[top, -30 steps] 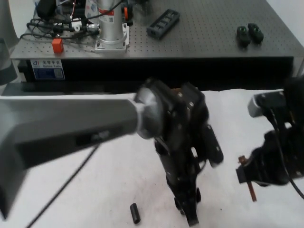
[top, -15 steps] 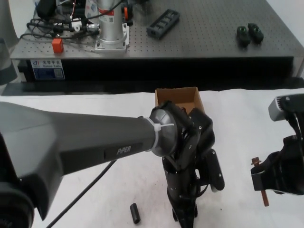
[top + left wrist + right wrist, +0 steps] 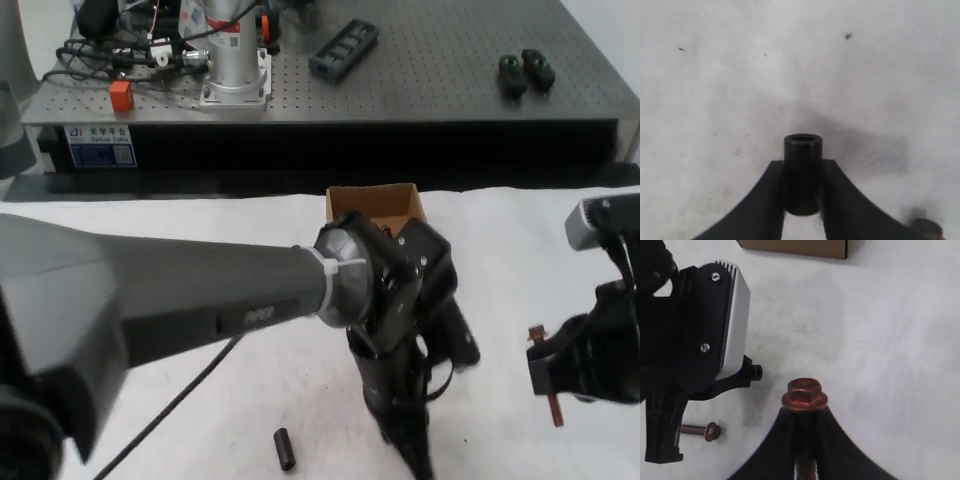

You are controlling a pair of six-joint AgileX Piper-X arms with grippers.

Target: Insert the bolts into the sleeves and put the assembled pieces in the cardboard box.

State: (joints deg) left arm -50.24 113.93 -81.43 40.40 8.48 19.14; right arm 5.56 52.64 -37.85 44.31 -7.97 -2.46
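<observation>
Left gripper [image 3: 803, 167] with sleeve [image 3: 802, 175], seemingly lower

My left arm [image 3: 200, 300] lies across the table [image 3: 240, 215], its wrist just in front of the box [image 3: 375, 203], blocking the near way in. Between it and my right arm [image 3: 600, 345] the table is open. A loose sleeve [image 3: 285, 449] and a loose bolt [image 3: 700, 430] lie near my left fingers [image 3: 765, 200].
</observation>
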